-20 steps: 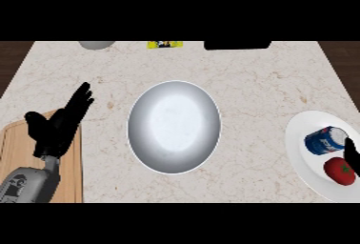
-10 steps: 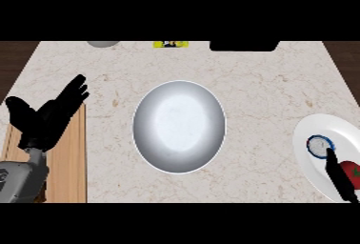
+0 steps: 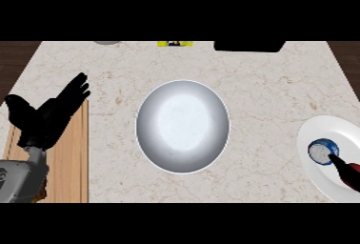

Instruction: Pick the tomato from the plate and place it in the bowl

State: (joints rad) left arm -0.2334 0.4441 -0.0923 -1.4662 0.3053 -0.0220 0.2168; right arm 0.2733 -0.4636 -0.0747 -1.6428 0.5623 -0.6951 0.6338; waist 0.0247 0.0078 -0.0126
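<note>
Plate [image 3: 316, 143] at counter's [image 3: 267, 86] right edge

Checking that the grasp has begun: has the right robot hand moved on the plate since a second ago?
Yes. The right robot hand has slid toward the view's right edge, relative to the blue can on the plate.

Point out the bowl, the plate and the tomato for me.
bowl [image 3: 183, 126]: head view, centre of its inside.
plate [image 3: 318, 131]: head view, bare upper rim.
tomato [image 3: 354, 167]: head view, red sliver at the right edge.
</note>
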